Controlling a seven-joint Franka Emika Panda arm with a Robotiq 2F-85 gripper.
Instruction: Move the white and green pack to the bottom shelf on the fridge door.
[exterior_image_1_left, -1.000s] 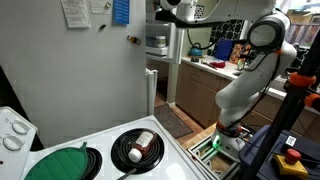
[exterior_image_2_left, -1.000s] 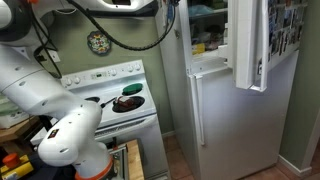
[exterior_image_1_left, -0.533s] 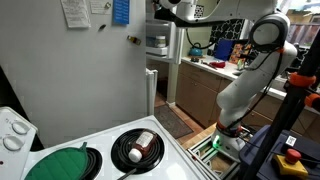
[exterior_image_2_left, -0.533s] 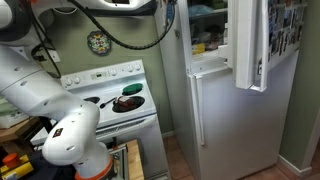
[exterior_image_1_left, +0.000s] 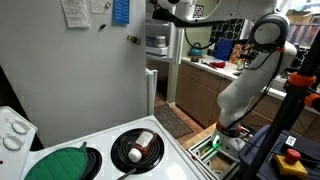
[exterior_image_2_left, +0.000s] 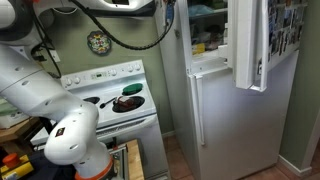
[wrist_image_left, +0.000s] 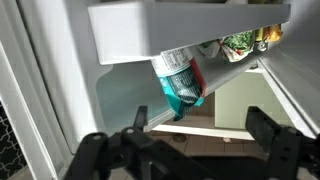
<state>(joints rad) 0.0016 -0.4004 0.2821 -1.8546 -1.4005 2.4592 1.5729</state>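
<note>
In the wrist view the white and green pack (wrist_image_left: 178, 80) hangs tilted, its top tucked behind a white fridge door shelf (wrist_image_left: 150, 35) and its green lower end sticking out below. My gripper (wrist_image_left: 200, 138) is open, its two dark fingers spread wide just below the pack and not touching it. More packaged food (wrist_image_left: 240, 42) sits to the right, behind the shelf. In an exterior view my arm reaches up beside the fridge (exterior_image_1_left: 172, 10); the pack is not visible in either exterior view.
The open fridge door (exterior_image_2_left: 250, 45) and fridge body (exterior_image_2_left: 215, 110) stand beside a white stove (exterior_image_2_left: 115, 100). A bottle (exterior_image_1_left: 137, 148) and a green pot holder sit on the stove. A kitchen counter (exterior_image_1_left: 215, 68) is behind.
</note>
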